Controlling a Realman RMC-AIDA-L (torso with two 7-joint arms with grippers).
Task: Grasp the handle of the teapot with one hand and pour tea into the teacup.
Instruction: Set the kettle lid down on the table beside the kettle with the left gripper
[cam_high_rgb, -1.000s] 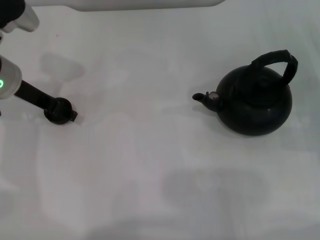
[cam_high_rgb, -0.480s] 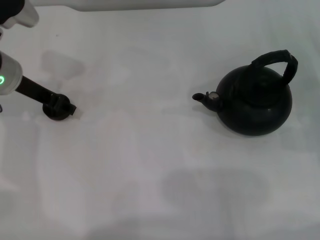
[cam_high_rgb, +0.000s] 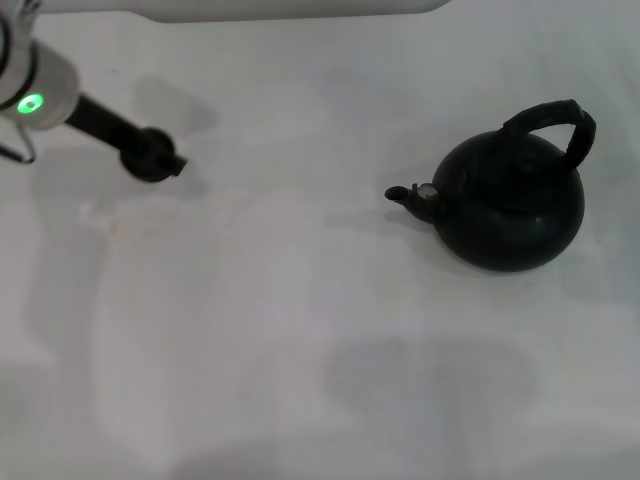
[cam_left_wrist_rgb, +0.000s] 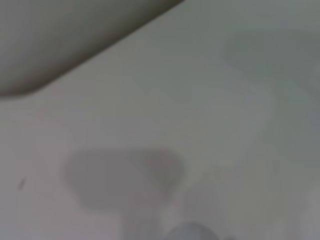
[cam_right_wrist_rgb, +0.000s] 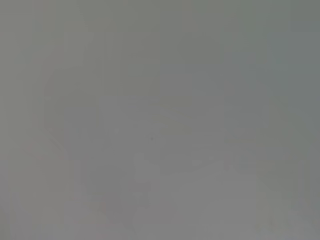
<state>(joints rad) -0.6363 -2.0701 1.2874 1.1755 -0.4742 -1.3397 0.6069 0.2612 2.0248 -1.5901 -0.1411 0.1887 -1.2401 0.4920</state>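
The matte black teapot (cam_high_rgb: 510, 205) stands upright on the white table at the right of the head view. Its short spout (cam_high_rgb: 400, 194) points left. The thick black arched handle (cam_high_rgb: 552, 118) rises over its top, and nothing holds it. My left gripper (cam_high_rgb: 160, 162) shows as a black end on a black rod at the far left back, well away from the teapot. My left gripper holds a small round black teacup. My right gripper is out of view.
The white table (cam_high_rgb: 260, 330) fills the head view, with a pale raised edge (cam_high_rgb: 280, 8) along the back. The left wrist view shows only table surface, a soft shadow (cam_left_wrist_rgb: 125, 177) and a grey rim (cam_left_wrist_rgb: 60, 40). The right wrist view shows plain grey surface.
My left arm has lifted and swung from the left middle of the table toward the back and a little right. The teapot has not moved.
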